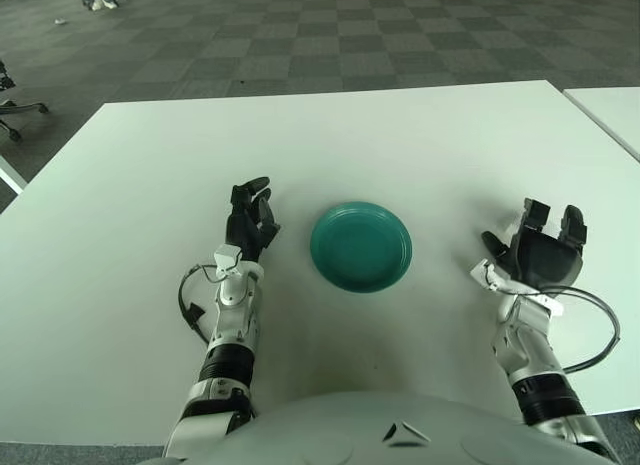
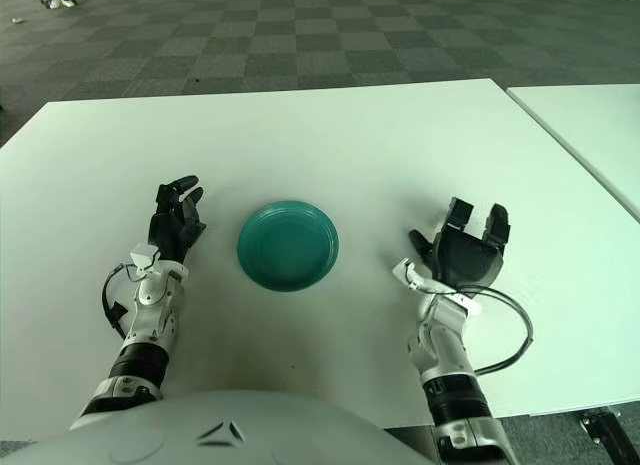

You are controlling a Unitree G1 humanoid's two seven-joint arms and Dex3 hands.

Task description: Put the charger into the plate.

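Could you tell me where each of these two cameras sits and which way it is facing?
Left eye view: on the robot's head, looking forward and down at the white table; it shows both forearms, the left hand left of the green plate, and the right hand raised with fingers spread.
Right eye view: on the head a little to the right, facing the same way; the same arms and the robot's grey torso show at the bottom.
Shared: table, plate, both hands; the charger shows in neither.

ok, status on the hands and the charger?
Right hand open, over the charger's spot, right of plate. Charger hidden, grasp unconfirmed. Left hand idle left of plate. Plate holds nothing, path unobstructed.
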